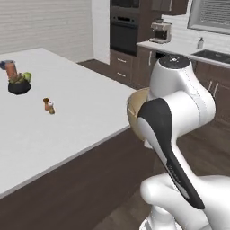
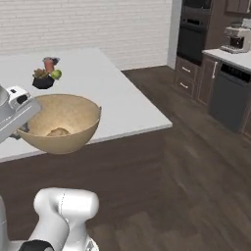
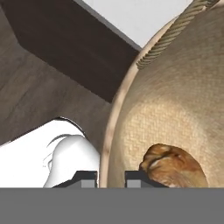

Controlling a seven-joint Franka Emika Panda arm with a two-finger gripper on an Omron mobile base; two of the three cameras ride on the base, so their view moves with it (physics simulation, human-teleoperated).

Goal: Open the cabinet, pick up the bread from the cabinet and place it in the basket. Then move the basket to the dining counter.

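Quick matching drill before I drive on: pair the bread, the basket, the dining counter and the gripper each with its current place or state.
1 bread
2 basket
3 dining counter
4 gripper

a shut on the basket's rim
b lying inside the basket
c held in the air beside the counter's edge
d carrying a dark plant pot

Pairs: 1-b, 2-c, 3-d, 4-a

Dark wood floor [image 2: 196, 162]; white brick wall [image 2: 88, 24]; black wall oven [image 1: 124, 31]; shuttered window [image 1: 211, 15].

Even, soft rendered light; faint shadows; mild blur; no glare
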